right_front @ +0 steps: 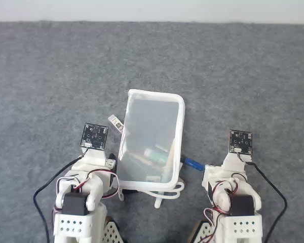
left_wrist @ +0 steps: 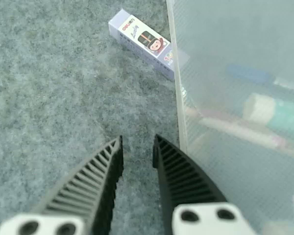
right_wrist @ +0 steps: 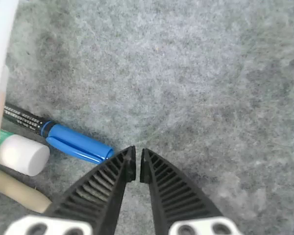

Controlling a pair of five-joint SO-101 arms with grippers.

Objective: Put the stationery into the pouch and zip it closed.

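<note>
- Pouch point(right_front: 153, 119) sits in the middle with nothing pinning it, so I'd bet it slides when you push stuff in.
- Pen point(right_wrist: 78, 145) pokes out of its near right corner and would likely jam the zip. Your right gripper point(right_wrist: 137, 159), pressed together and empty, is just beside it.
- Eraser point(left_wrist: 143, 42) lies outside, right against the pouch's left edge. Your left gripper point(left_wrist: 137, 147), slightly spread and empty, is near it.

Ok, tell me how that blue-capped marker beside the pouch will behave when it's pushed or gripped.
The blue-capped marker looks like a stiff, round plastic barrel, so a sideways push would probably roll it, though the fuzzy grey mat should slow that. Its glossy cap may slip if gripped there. It seems light for its length.
</note>
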